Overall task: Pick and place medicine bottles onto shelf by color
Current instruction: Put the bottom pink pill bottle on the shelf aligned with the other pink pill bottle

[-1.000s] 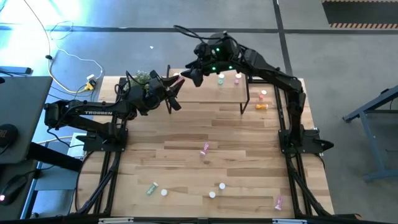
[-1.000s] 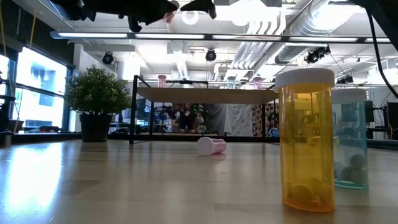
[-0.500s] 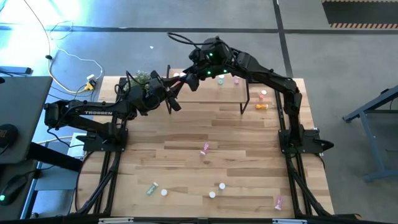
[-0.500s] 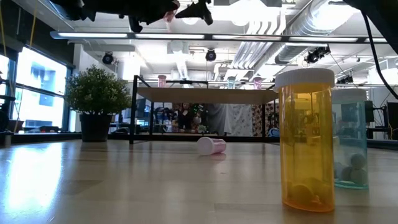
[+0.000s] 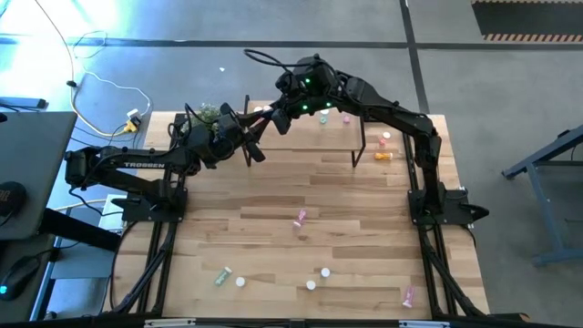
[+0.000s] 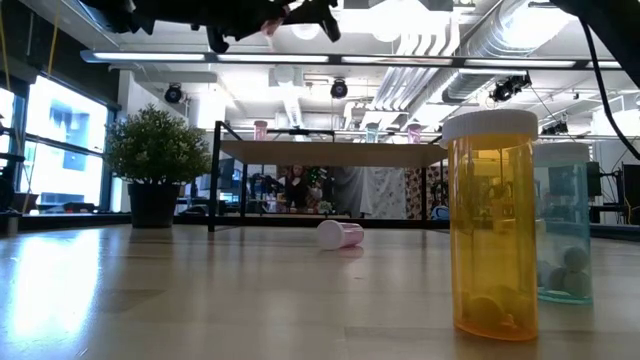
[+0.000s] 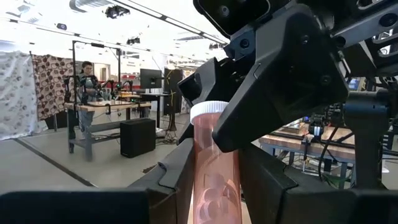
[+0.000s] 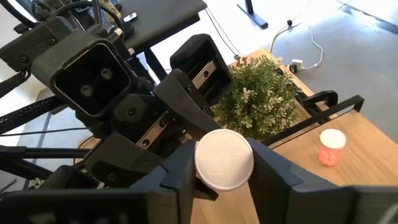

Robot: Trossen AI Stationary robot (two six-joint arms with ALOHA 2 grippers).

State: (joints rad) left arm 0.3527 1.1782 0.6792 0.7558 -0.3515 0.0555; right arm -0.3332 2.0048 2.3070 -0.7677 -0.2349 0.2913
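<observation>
Above the shelf (image 5: 314, 137) edge: pink medicine bottle (image 7: 216, 163), clamped by left gripper (image 7: 214, 180), right gripper (image 8: 222, 167) closing around its white cap. Likely light, rigid, smooth plastic; best gripped mid-body.

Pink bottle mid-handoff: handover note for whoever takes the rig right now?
Left gripper: shut on the pink bottle, in the air over one end of the shelf.
Right gripper: closing on its cap.
Done: shelved bottles stand on top.
Left: finish the handoff, shelve it, then clear the table, including a pink one and an orange one.
</observation>
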